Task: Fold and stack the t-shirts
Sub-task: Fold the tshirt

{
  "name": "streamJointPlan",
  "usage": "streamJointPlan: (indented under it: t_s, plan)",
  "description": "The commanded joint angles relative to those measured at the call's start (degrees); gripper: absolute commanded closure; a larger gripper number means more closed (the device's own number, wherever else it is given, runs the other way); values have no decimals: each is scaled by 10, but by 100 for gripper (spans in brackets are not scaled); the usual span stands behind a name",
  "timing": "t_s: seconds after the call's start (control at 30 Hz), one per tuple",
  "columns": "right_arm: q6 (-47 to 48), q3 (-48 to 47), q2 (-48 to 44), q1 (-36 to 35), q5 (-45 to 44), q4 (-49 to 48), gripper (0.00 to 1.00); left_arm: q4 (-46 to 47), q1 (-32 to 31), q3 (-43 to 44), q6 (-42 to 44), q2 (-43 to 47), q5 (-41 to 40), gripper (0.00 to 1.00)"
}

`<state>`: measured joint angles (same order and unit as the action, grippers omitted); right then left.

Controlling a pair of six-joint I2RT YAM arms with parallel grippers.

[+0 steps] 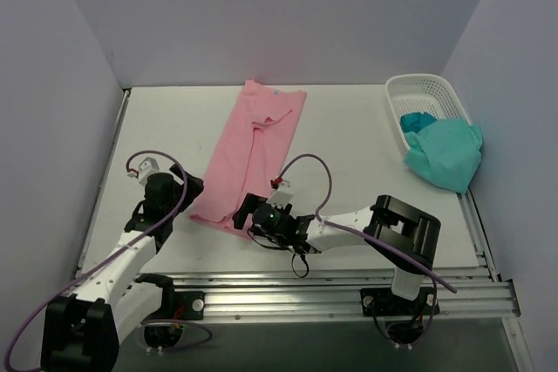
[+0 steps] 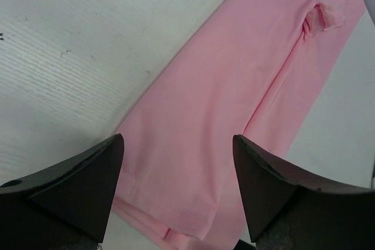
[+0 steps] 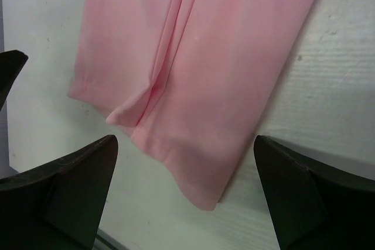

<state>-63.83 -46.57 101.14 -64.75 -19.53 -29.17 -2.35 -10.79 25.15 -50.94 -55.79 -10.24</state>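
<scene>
Tabletop (image 1: 349,163): white and scuffed, closed in by pale lilac walls on three sides.
Pink t-shirt (image 1: 253,150): lies flat at mid-table, folded lengthwise into a long strip. Collar end with its pale label (image 1: 277,91) is at the far edge, and the hem is nearest the arms.
Left claw (image 2: 177,144): spread wide over the hem's left corner. Pink cloth fills the gap between the fingers; contact can't be judged.
Right claw (image 3: 186,144): also spread wide, over the hem's right corner, with the centre crease running up between the fingers. Nothing gripped.
Left arm (image 1: 122,259): slopes up from its base toward the shirt, wrist tipped downward.
Right arm (image 1: 349,219): elbow folded near its base, forearm stretched low and leftward to the hem.
Teal t-shirt (image 1: 446,154): far right, well apart from both claws, draped over the near end of the basket.
Basket (image 1: 397,93): white lattice by the right wall, more teal cloth inside.
</scene>
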Motion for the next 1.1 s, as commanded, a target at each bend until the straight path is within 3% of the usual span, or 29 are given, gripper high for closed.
streamJointPlan:
  t_s: [0.0,0.2,0.3,0.33,0.4,0.43,0.63,0.9,1.07]
  plan:
    - [-51,24,-2,-27,-29,46,3,-4,-3,-25,-11,26,-6,17]
    - [-63,24,21,-58,-28,37,12,14,-4,-19,-9,-19,-1,18]
    - [-67,38,28,-60,-29,20,27,46,-5,-20,-10,-39,5,19]
    - [-67,42,28,-59,-31,15,42,55,-5,-25,-10,-41,5,19]
    - [-68,51,26,-58,-34,11,55,60,-5,-25,-10,-48,4,19]
    - [-67,55,24,-59,-39,7,68,60,-5,-25,-9,-49,2,19]
    - [-64,76,16,-54,-49,2,93,64,-6,-29,-9,-46,4,19]
    - [-64,103,-3,-36,-57,1,98,67,-20,-65,-27,-22,-8,25]
    - [-60,113,-20,-22,-62,11,99,78,-44,-59,-30,-65,6,26]
